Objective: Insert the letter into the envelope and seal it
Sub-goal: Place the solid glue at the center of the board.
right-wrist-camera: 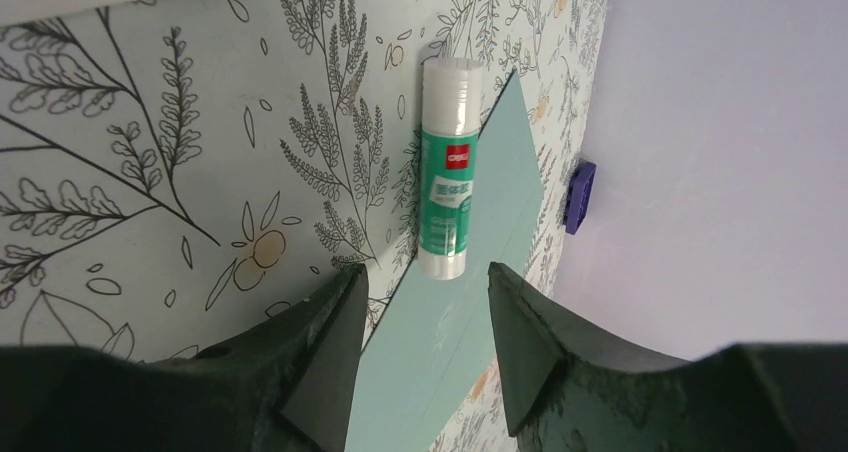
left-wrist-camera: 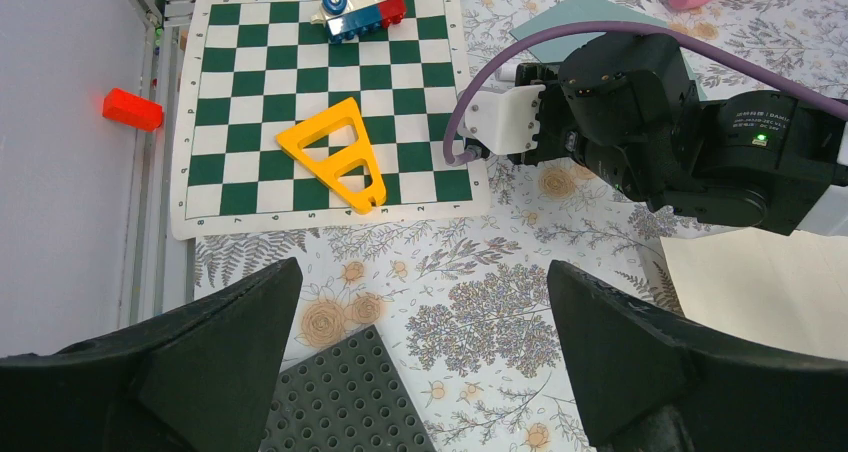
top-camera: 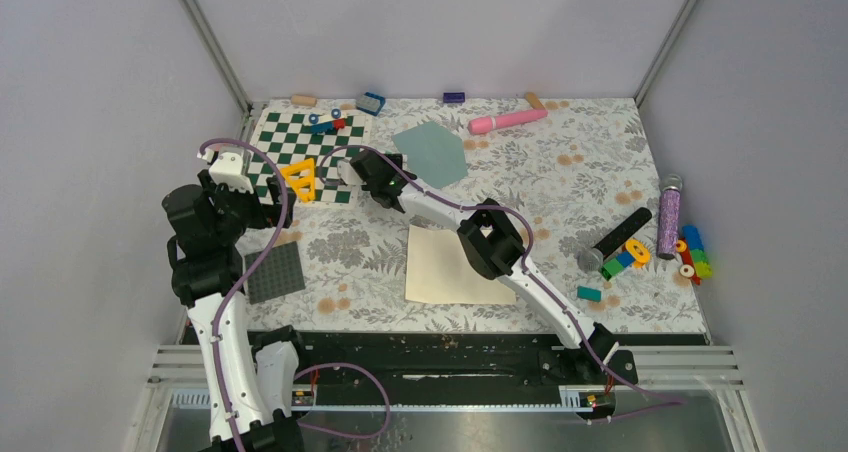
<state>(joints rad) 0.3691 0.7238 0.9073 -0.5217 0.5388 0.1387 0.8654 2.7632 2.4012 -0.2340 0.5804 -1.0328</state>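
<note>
The cream letter (top-camera: 450,267) lies flat at the near middle of the table; its corner shows in the left wrist view (left-wrist-camera: 770,282). The grey-teal envelope (top-camera: 432,154) lies flat behind it. My right gripper (top-camera: 385,169) is at the envelope's left edge. In the right wrist view it (right-wrist-camera: 425,277) is open and empty, its jaws standing either side of a strip of the envelope (right-wrist-camera: 455,322). A green-and-white glue stick (right-wrist-camera: 448,167) lies just beyond, against the envelope's edge. My left gripper (top-camera: 252,194) is open and empty (left-wrist-camera: 420,282) above the table, by the chequered board.
A chequered board (top-camera: 300,147) holds a yellow triangle (top-camera: 300,180) and a toy car (top-camera: 325,124). A dark studded plate (top-camera: 275,272) lies near left. A pink cylinder (top-camera: 508,121) and a purple brick (top-camera: 453,97) lie at the back. Toy bricks and tubes (top-camera: 650,242) lie on the right.
</note>
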